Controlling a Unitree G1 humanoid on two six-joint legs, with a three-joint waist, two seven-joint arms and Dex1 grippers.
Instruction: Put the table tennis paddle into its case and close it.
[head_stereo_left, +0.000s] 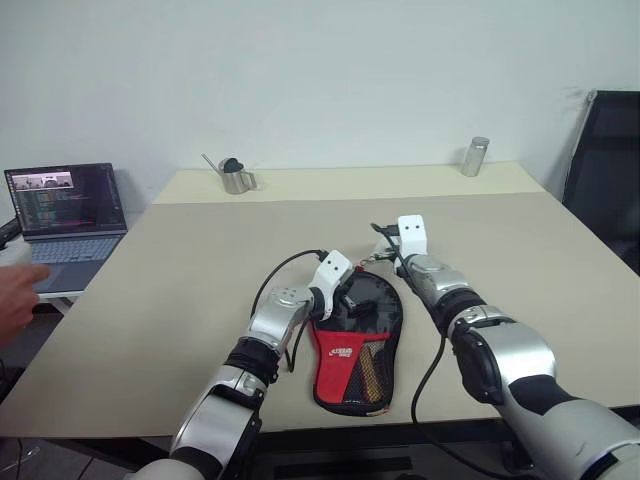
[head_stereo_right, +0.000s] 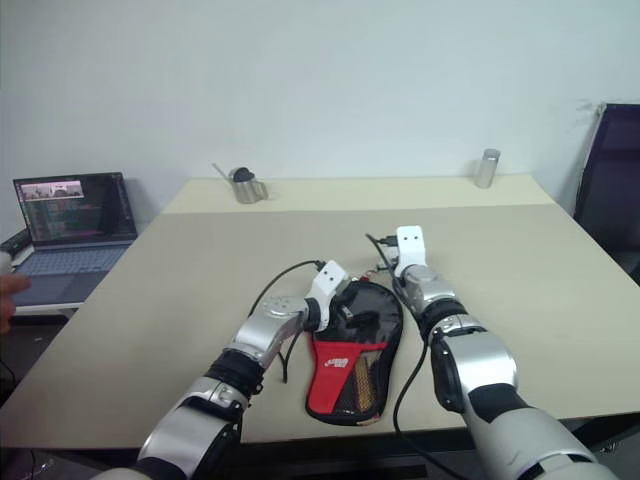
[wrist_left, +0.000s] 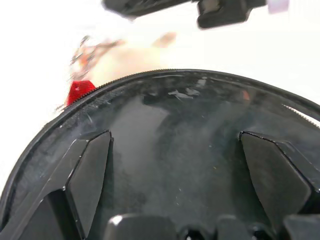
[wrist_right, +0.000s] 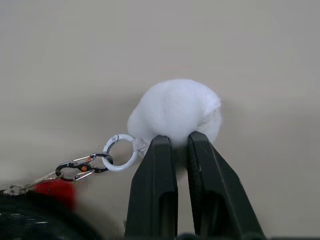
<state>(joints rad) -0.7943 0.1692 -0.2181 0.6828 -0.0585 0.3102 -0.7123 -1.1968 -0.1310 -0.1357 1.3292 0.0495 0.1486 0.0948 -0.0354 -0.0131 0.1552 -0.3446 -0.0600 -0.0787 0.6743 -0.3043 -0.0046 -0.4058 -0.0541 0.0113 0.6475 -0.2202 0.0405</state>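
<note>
Nearest the head camera, the case (head_stereo_left: 357, 345) lies flat on the table (head_stereo_left: 180, 300) at its near edge, the paddle's striped handle (head_stereo_left: 371, 368) visible through the mesh, so insertion looks done. Left gripper (head_stereo_left: 342, 292) rests over the case's round end. Left wrist view: its fingers (wrist_left: 90, 170) stand wide apart over black fabric, holding nothing. Right wrist view: the right gripper (wrist_right: 182, 142) is pinched onto a white pompom (wrist_right: 175, 110) linked by ring and clip to the zip. Closing the zip appears to remain.

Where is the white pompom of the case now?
The white pompom is pinched by the right pincer just beyond the case, above the table.
</note>
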